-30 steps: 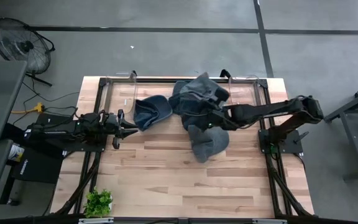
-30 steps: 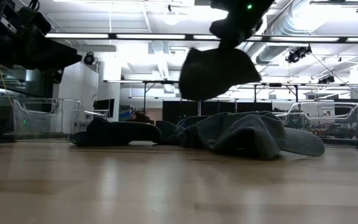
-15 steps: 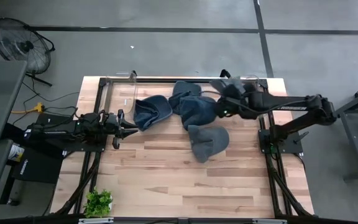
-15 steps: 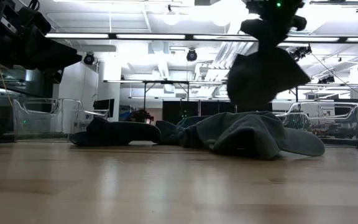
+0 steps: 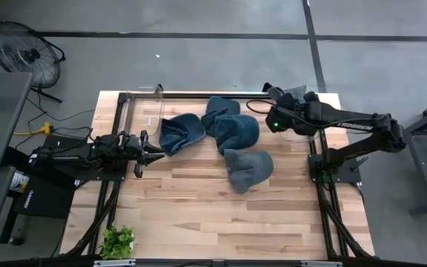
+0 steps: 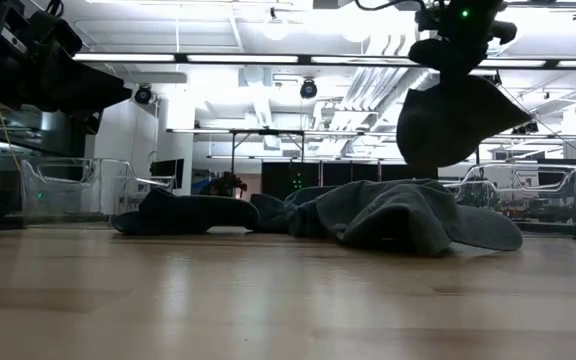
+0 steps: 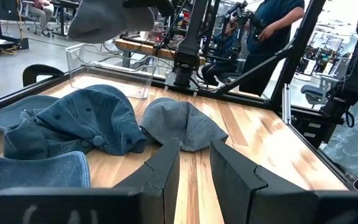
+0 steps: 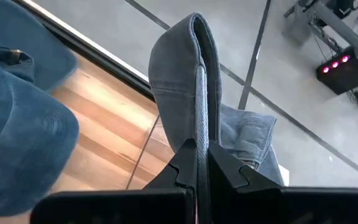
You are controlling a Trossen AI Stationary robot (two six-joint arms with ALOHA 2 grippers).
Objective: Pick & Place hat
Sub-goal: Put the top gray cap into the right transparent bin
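Note:
My right gripper (image 5: 279,102) hangs high over the table's far right corner, shut on a grey hat (image 6: 456,120). That hat also shows in the right wrist view (image 8: 185,74). Three blue hats (image 5: 228,126) and a grey one (image 5: 247,169) lie flat in a cluster on the wooden table (image 5: 199,215). At the table's left edge my left gripper (image 7: 194,165) waits, pointing level at the hats, open with nothing between its fingers. My right gripper pinches the grey hat's stitched edge (image 8: 199,127) between its two fingers (image 8: 225,165), the fabric folded double there. The fingers slant down from the table's right side. The hat hangs slack below the gripper (image 6: 458,55), lifted clear of the table and of the other hats.
A clear bin (image 5: 296,111) stands at the far right corner under the held hat, with nothing in it. A second clear bin (image 5: 150,104) stands at the far left. A small plant (image 5: 117,241) sits at the near left corner.
My right gripper has carried the grey hat from above the cluster of hats toward the table's far right corner, rising a little and rolling its wrist. The hat has swung with it, hanging clear. The hats on the table have stayed in place.

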